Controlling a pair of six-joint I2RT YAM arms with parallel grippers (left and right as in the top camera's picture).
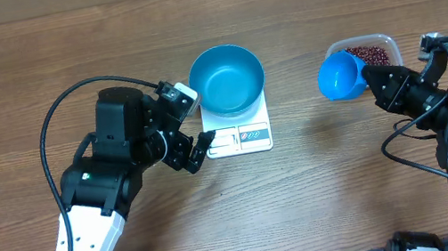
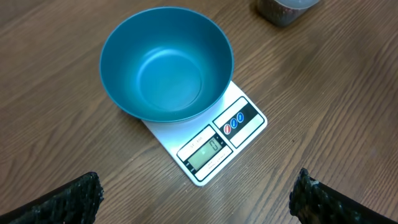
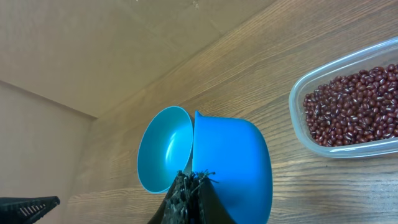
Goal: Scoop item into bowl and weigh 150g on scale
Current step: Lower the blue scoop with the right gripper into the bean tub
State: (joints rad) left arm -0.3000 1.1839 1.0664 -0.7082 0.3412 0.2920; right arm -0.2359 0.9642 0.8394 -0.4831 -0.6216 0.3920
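The teal bowl (image 1: 226, 78) sits empty on the white scale (image 1: 240, 138), whose display faces the table's front edge. Dark red-brown beans (image 1: 368, 54) lie in a clear tub (image 1: 383, 39) to the right. My right gripper (image 1: 370, 80) is shut on the handle of a bright blue scoop (image 1: 341, 76), held just left of the tub; no beans show in it. The right wrist view has the scoop (image 3: 233, 165) in front of the bowl (image 3: 163, 149), with the beans (image 3: 354, 102) to the right. My left gripper (image 1: 195, 139) stands open at the scale's front left corner, nothing between its fingers (image 2: 68, 199).
Both arms reach in from the near side, with black cables looping beside them. In the left wrist view the bowl (image 2: 166, 62) covers most of the scale (image 2: 217, 146), and the tub (image 2: 283, 9) shows at the top edge. Bare wooden table surrounds everything.
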